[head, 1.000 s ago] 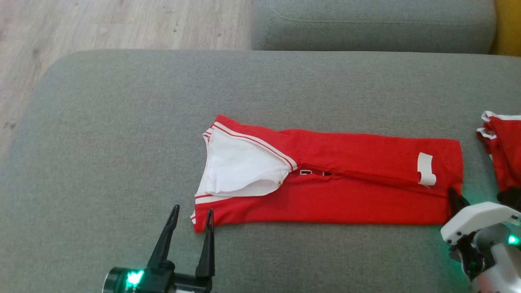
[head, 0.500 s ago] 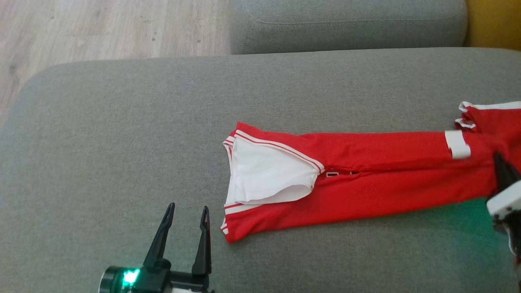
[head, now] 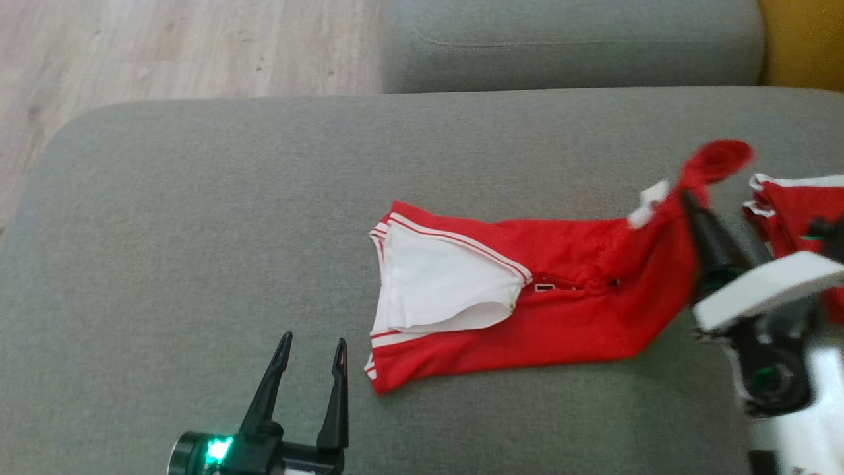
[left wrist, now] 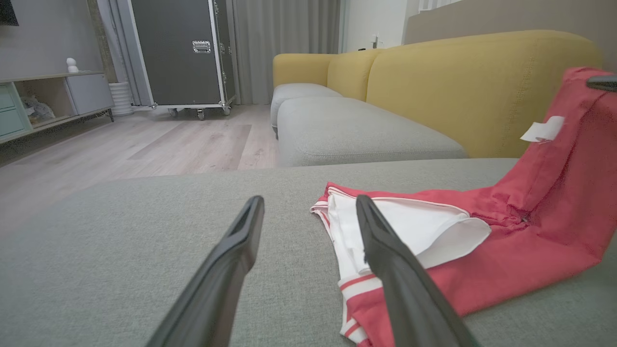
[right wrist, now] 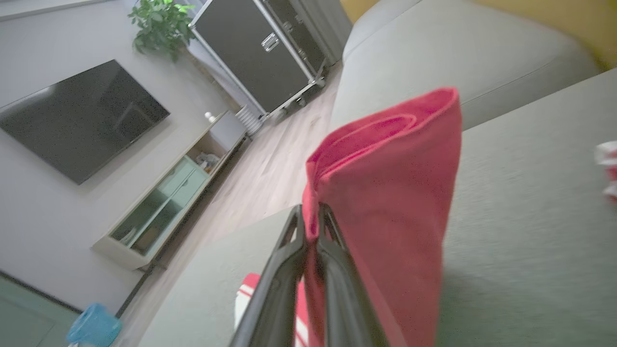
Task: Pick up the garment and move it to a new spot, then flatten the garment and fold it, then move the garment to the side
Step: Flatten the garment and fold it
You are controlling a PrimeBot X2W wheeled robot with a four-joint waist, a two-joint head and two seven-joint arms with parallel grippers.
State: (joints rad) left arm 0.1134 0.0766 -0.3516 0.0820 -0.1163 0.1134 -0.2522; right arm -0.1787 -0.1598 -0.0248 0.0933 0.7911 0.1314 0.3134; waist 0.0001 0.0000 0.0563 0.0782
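The left claw (head: 313,339) stood apart and empty, just beside the red jersey (head: 560,316) on the grey sofa cushion (head: 165,231). The right claw (head: 689,198) was clamped on the jersey's opposite end, held raised above the cushion, near another red garment (head: 794,204).

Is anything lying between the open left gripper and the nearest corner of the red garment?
Nothing: in the head view, a bare strip of grey cushion separates the left gripper from the garment.
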